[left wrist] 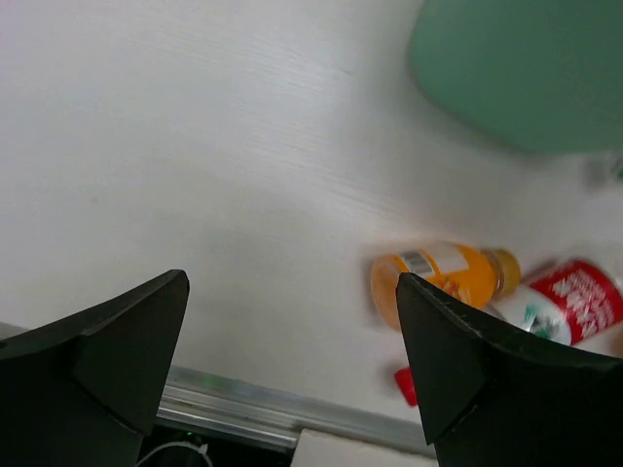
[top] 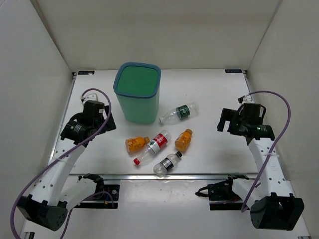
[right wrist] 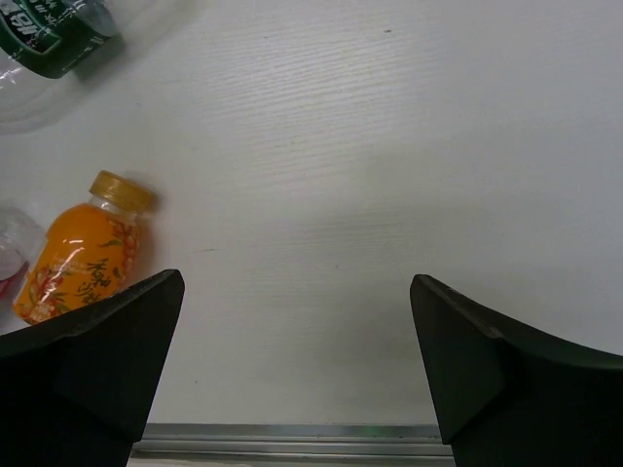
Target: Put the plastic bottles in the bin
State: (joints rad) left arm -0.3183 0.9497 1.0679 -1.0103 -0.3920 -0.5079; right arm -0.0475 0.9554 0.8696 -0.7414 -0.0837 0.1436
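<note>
The teal-green bin point(top: 139, 107) stands upright at the back centre of the table. Several plastic bottles lie in front of it: a green-labelled one point(top: 180, 112), two with orange liquid point(top: 137, 143) point(top: 183, 139), a red-labelled one point(top: 153, 145) and a black-labelled one point(top: 167, 163). My left gripper point(top: 106, 121) hovers open to the left of the bin, holding nothing. In its wrist view the gripper point(left wrist: 290, 280) frames bare table, with an orange bottle point(left wrist: 443, 277) by the right finger. My right gripper point(top: 224, 120) is open and empty, right of the bottles; in its wrist view the gripper point(right wrist: 297, 282) has an orange bottle point(right wrist: 83, 248) to its left.
A metal rail point(top: 164, 175) runs along the table's near edge. White enclosure walls point(top: 35, 74) stand on the left, back and right. Purple cables point(top: 279, 99) loop off both arms. The bin's wall point(left wrist: 526, 68) fills the top right of the left wrist view.
</note>
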